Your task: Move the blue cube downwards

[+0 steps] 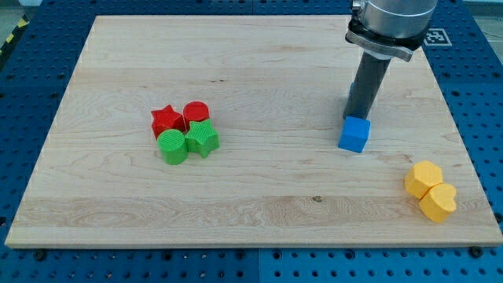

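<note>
The blue cube (pixel 354 134) sits on the wooden board (pixel 251 86), right of centre. My tip (pixel 357 116) is at the lower end of the dark rod and stands just behind the cube, on its upper side in the view, touching or nearly touching its top edge. The rod rises to the grey arm head at the view's top right.
A cluster at the left holds a red star (pixel 165 120), a red cylinder (pixel 196 112), a green cylinder (pixel 172 147) and a green star (pixel 203 138). Two yellow blocks (pixel 424 178) (pixel 438 202) lie near the board's lower right corner, below and right of the cube.
</note>
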Tool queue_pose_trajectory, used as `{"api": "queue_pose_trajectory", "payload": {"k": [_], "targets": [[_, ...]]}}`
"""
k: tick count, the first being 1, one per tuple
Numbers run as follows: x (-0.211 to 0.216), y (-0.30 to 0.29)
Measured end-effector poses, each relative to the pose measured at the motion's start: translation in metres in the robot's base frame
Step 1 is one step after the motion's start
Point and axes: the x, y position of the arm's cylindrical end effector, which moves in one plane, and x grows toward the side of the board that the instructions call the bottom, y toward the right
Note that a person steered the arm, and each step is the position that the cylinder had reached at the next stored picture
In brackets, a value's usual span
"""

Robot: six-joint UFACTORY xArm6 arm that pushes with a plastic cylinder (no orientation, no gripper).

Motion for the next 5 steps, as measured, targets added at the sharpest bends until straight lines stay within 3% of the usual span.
{"api": "queue_pose_trajectory", "payload": {"k": [4,5], "targets": [[-0.006,-0.018],[0.014,-0.022]]}}
